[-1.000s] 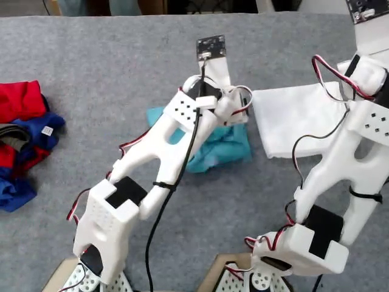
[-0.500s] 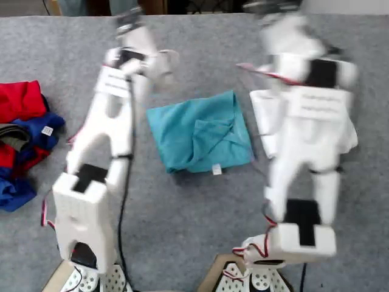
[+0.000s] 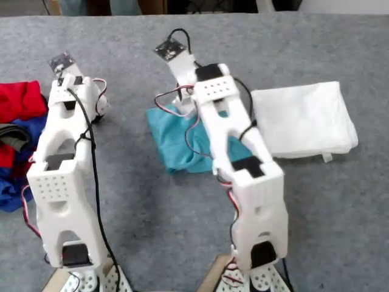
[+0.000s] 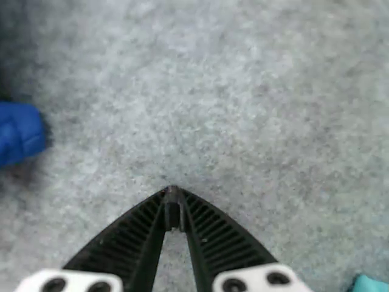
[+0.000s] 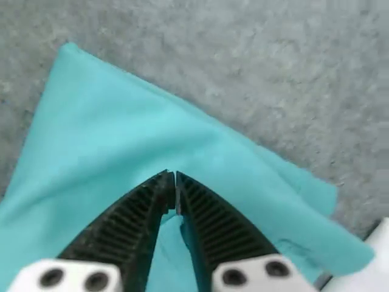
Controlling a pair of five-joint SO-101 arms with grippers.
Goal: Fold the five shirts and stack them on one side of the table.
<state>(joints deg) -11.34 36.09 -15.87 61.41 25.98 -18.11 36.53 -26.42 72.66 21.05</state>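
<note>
Right gripper (image 5: 174, 182) hovering directly over teal shirt (image 5: 109, 158), fingers closed together, gripping nothing. Shirt lying beneath tips, loosely folded, white shirt (image 3: 304, 118) just beside it. Left gripper (image 4: 172, 207) also closed and empty, hanging over bare table (image 4: 255, 91); blue shirt (image 4: 18, 131) off to one side. Likely step: tidying teal fold. Worth opening fingers before lowering, pinching edge layers only, pulling flat so fold is lying square.

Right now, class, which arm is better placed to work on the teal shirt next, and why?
Probably the right. The right gripper hangs directly over the teal shirt; the left gripper is over bare table, nearer the blue shirt.
</note>
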